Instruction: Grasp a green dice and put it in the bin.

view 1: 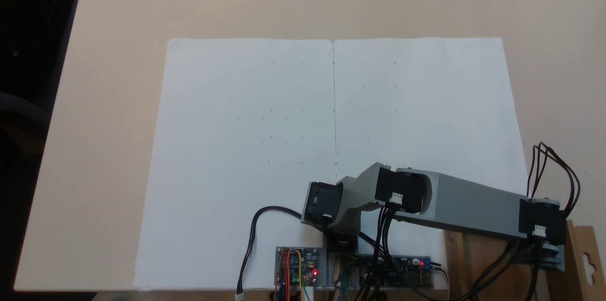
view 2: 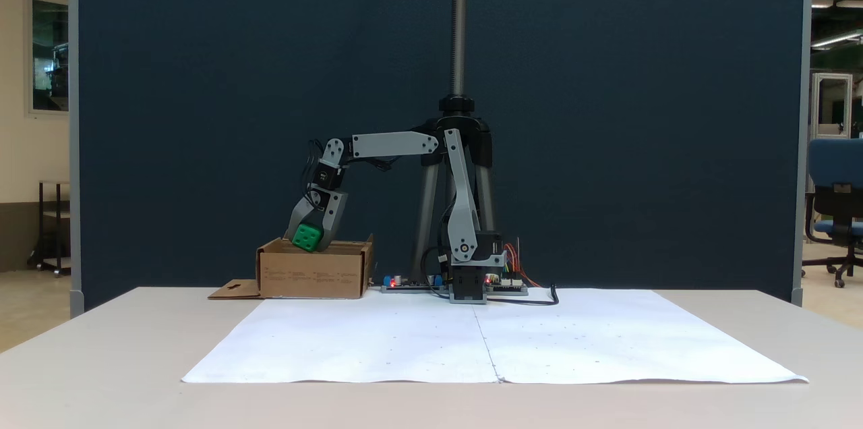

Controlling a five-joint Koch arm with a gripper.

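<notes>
brown cardboard box bin (view 2: 313, 272) with low walls, hang-hole flap lying flat to its left | my grey gripper (view 2: 308, 240) clamped on the small bright green plastic dice (view 2: 307, 237), held just above the bin's open top | white paper sheet (view 2: 485, 341) spread across the beige table (view 2: 101, 361) to the right

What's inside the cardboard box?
The box's front wall hides its inside. Just above its rim, the gripper holds the green dice; whether anything lies inside cannot be seen.
</notes>
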